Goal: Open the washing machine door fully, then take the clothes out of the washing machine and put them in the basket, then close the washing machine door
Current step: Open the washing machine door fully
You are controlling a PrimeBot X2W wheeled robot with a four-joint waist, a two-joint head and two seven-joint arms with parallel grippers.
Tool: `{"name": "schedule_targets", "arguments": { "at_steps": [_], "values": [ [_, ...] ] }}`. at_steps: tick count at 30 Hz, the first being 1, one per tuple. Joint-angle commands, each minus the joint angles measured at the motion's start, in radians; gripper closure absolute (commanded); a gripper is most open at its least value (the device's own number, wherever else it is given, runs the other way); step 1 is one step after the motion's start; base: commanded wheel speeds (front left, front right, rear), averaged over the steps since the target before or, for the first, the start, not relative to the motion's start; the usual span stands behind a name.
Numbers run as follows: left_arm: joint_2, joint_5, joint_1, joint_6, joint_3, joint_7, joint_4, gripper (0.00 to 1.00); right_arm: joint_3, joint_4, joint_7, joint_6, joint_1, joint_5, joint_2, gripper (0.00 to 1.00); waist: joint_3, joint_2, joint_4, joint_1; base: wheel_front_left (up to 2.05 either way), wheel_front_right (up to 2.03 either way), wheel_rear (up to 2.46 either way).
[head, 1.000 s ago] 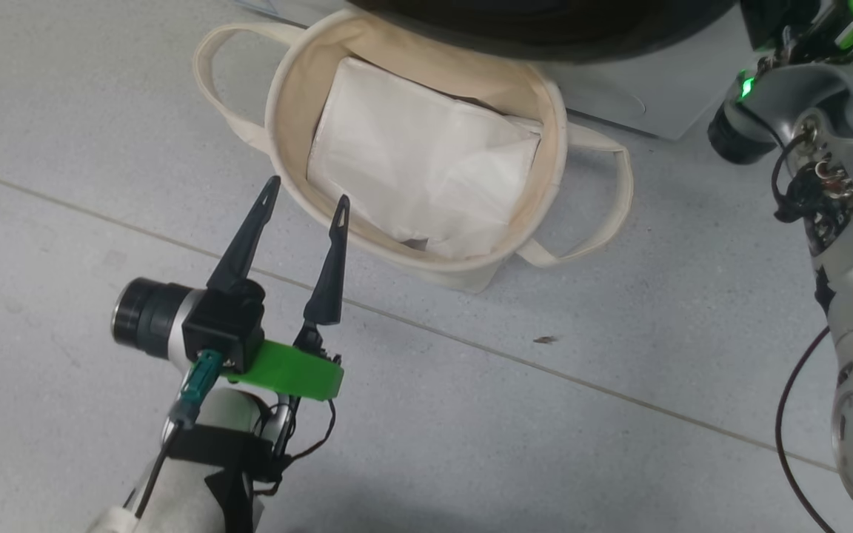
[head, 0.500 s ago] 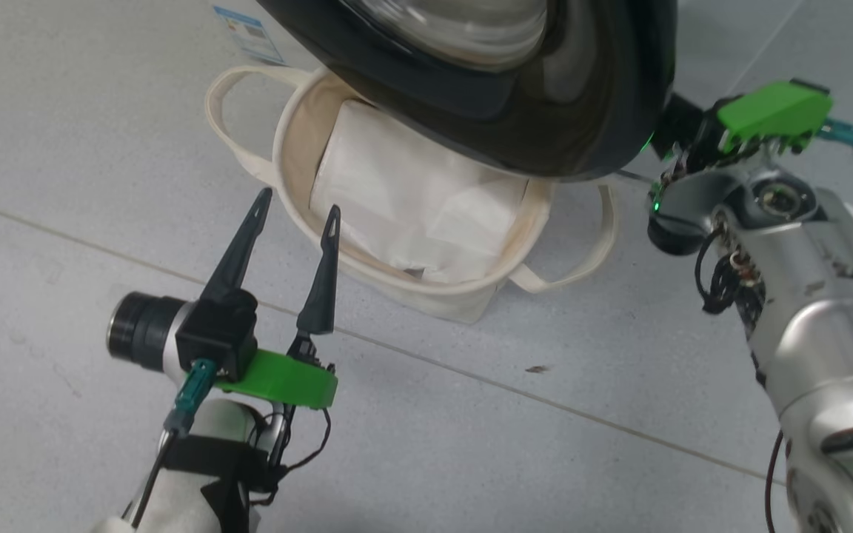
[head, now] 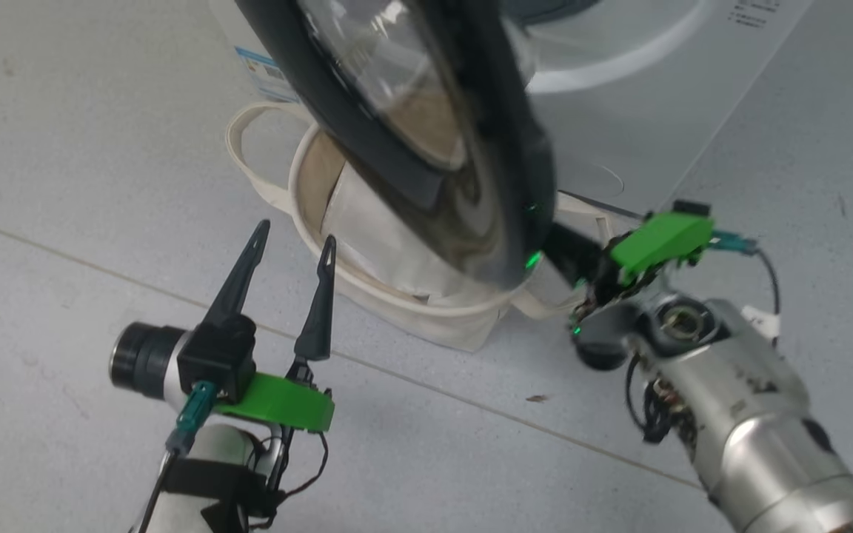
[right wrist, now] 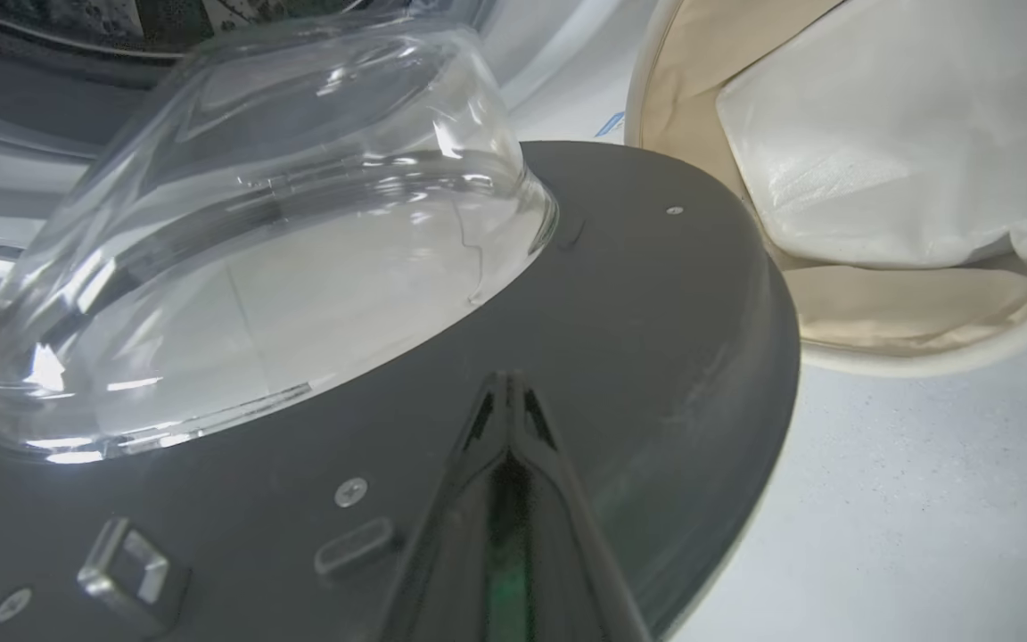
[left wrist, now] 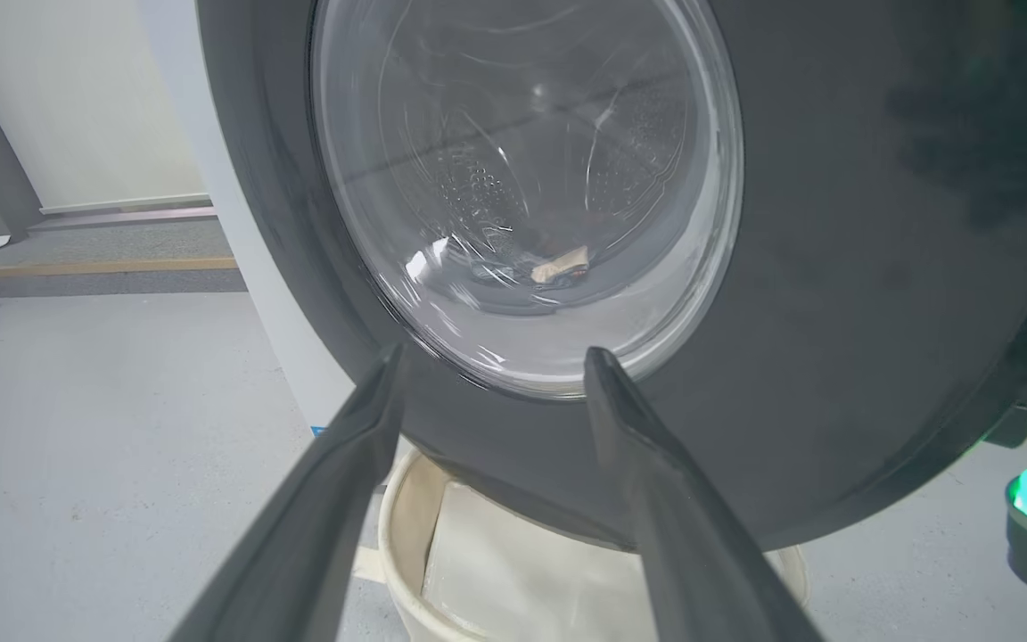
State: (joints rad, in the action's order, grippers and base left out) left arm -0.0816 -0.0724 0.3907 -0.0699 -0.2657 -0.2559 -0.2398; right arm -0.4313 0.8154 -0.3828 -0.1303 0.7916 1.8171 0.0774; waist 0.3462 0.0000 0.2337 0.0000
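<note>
Beneath the door (head: 471, 215), in the head view, the basket (head: 426, 322) sits on the floor (head: 101, 148) with a white sheet (head: 371, 244) inside. The door stands swung out from the washer (head: 619, 126), nearly edge-on, and the right arm (head: 730, 385) reaches behind its lower edge. On the door's outer side the left gripper (head: 297, 231) hovers, jaws apart and empty. In the left wrist view those jaws face the door's glass bowl (left wrist: 522, 134), through which the clothes (left wrist: 554, 267) seem to lie inside the washer. In the right wrist view the right gripper (right wrist: 505, 392) has its jaws together, tips against the door's inner face just below the glass bowl. I judge the opening part-done; emptying the washer and closing the door are left.
</note>
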Motion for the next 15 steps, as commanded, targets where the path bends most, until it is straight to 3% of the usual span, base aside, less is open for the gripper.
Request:
{"name": "schedule_targets", "arguments": {
  "at_steps": [1,9,15],
  "values": [
    [-0.011,-0.006,0.003,0.001,0.041,-0.006,0.026,0.00,-0.025,-0.041,0.009,0.000,-0.004,0.014,-0.027,1.00,-0.007,0.0000,0.000,0.0000,0.00,0.00,0.00],
    [-0.008,-0.003,-0.026,-0.002,0.047,-0.006,0.022,0.00,-0.251,-0.110,0.099,0.000,-0.081,0.139,-0.027,1.00,-0.052,0.0000,0.001,0.0000,0.00,0.00,0.00],
    [-0.005,-0.002,-0.040,-0.007,0.055,-0.006,0.021,0.00,-0.309,-0.107,0.171,0.000,-0.061,0.196,-0.027,1.00,-0.078,0.0000,-0.004,0.0000,0.00,0.00,0.00]
  ]
}}
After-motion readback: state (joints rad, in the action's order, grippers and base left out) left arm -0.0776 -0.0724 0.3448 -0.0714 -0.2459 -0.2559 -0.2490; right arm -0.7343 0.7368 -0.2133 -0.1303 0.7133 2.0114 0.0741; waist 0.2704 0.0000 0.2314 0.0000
